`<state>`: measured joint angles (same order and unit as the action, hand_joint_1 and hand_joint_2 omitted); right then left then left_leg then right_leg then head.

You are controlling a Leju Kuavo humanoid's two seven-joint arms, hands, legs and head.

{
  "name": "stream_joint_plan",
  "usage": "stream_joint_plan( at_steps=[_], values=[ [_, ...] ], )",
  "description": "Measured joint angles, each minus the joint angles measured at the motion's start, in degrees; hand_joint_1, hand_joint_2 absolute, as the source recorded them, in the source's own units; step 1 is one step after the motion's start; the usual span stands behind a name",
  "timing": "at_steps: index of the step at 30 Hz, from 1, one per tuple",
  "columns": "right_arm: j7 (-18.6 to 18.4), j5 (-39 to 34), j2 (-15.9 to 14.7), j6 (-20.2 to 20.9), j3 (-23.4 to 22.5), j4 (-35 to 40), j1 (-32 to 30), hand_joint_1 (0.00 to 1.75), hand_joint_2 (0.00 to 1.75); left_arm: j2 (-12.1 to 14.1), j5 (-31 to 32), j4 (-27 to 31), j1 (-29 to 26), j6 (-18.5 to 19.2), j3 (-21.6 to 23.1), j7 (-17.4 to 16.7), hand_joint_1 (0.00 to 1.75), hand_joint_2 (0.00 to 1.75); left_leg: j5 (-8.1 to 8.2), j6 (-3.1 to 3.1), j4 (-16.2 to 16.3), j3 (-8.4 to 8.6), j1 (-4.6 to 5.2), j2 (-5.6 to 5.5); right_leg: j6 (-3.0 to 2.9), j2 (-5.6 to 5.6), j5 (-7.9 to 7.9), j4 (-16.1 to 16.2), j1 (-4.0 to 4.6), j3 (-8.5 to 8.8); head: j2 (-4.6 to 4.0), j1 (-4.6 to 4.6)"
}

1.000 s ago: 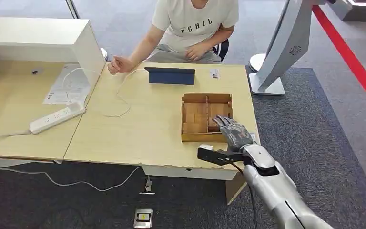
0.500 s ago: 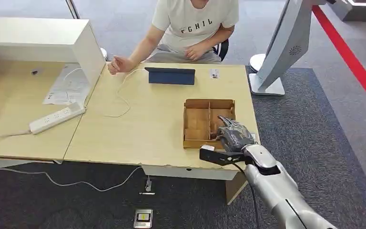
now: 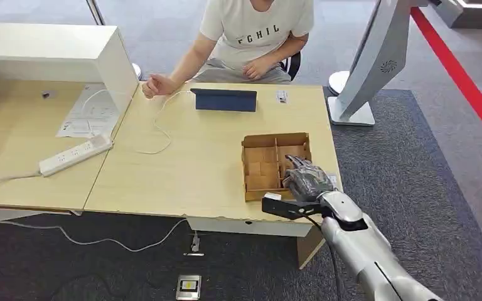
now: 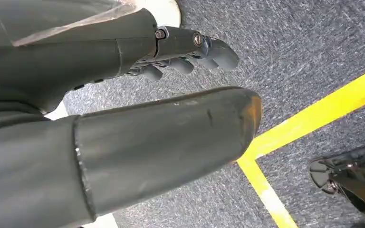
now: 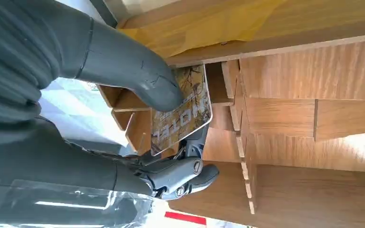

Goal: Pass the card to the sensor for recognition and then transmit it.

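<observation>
Table (image 3: pixel 182 169): person (image 3: pixel 251 37) seated at far side; tablet (image 3: pixel 224 99) before them.
Box (image 3: pixel 275 164): at near right edge, now skewed, nearer the edge.
Right hand (image 3: pixel 306 179): inside box, thumb and fingers pinching card (image 5: pixel 183 111).
Left hand (image 4: pixel 123 118): empty, fingers apart, above carpet.

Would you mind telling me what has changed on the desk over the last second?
The wooden tray has slid a little toward the robot and to the right, turning slightly, as the right robot hand drew back from reaching flat over it and curled in. That hand now pinches the card over the tray's near right compartment. The tablet, power strip and seated person stayed put.
</observation>
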<state>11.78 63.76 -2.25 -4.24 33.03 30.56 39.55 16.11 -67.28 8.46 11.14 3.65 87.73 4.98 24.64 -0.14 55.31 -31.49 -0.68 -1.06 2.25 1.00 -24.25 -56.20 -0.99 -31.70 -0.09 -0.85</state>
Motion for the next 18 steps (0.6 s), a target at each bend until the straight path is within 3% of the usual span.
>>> stream_joint_plan(
  at_steps=[5,18],
  values=[
    [1.1,-1.5,0.3,-0.5,-0.2,1.6,0.5,1.75,1.75,0.0,0.0,0.0,0.0,0.0,0.0,0.4,0.0,0.0,0.0,0.0,0.0,-0.02,0.0,0.0,0.0,0.0,0.01,0.0,0.0,0.0,0.0,0.0],
    [0.5,-1.4,0.8,2.8,-0.5,13.8,4.4,1.75,1.75,-0.1,0.9,0.0,0.0,0.5,0.0,1.0,0.0,0.0,-0.01,-0.01,0.0,-0.01,0.0,0.0,0.0,0.0,0.0,0.0,0.01,-0.02,0.0,0.0]
  ],
)
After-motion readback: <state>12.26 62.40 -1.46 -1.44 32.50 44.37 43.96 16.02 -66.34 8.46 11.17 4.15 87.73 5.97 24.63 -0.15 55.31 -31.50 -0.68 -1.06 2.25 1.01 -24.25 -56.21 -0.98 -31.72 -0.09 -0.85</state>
